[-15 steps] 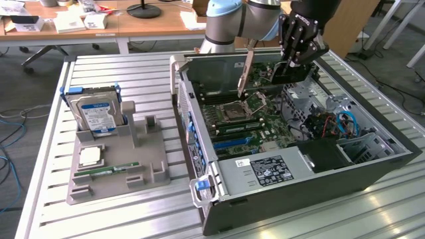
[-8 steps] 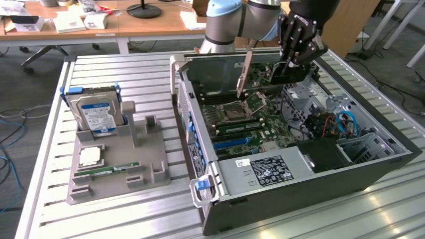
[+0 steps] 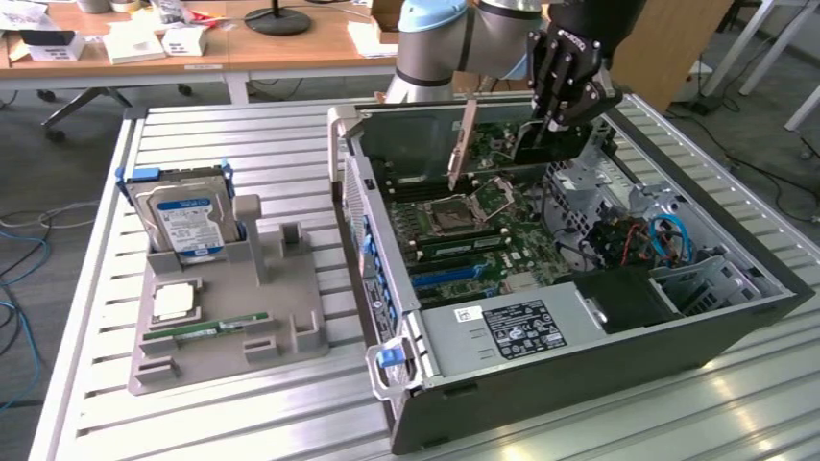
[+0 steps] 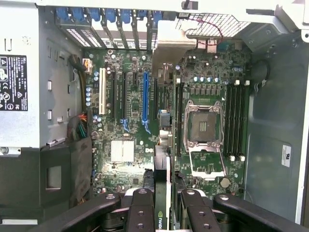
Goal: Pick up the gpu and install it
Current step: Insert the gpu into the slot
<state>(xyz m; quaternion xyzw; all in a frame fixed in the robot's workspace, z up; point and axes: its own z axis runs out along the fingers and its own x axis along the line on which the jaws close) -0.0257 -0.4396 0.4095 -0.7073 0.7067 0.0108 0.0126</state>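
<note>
We find the gripper (image 3: 554, 127) clamped on the gpu (image 3: 543, 146), which stands on edge inside the open computer case (image 3: 615, 370), over the motherboard (image 3: 500, 226). In the wrist view the gpu (image 4: 163, 169) runs between the blue expansion slot (image 4: 145, 96) and the empty CPU socket (image 4: 203, 126). We cannot tell whether it is seated.
</note>
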